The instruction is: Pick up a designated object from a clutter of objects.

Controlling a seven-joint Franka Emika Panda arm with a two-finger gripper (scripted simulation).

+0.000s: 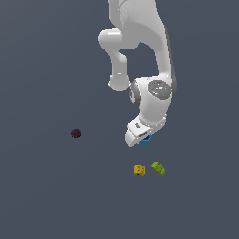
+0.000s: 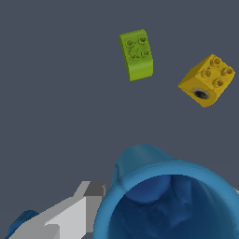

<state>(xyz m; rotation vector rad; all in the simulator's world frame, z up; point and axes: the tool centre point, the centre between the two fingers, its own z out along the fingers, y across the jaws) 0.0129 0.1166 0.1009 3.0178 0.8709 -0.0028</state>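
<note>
The bright blue cup (image 2: 168, 196) fills the near part of the wrist view, its hollow top facing the camera. In the exterior view only a sliver of the cup (image 1: 145, 139) shows under the white hand. My gripper (image 2: 163, 200) is closed around it; one grey finger (image 2: 88, 203) presses against the cup's rim, and the other is almost out of frame. In the exterior view the gripper (image 1: 144, 138) is hidden by the hand. The yellow block (image 2: 207, 80) and the lime green block (image 2: 136, 54) lie apart from the cup.
A slim dark blue piece (image 2: 21, 221) peeks out beside the finger. In the exterior view the yellow block (image 1: 138, 170) and green block (image 1: 158, 168) lie side by side below the hand. The dark red knobbly ball (image 1: 76, 133) sits alone toward the exterior view's left.
</note>
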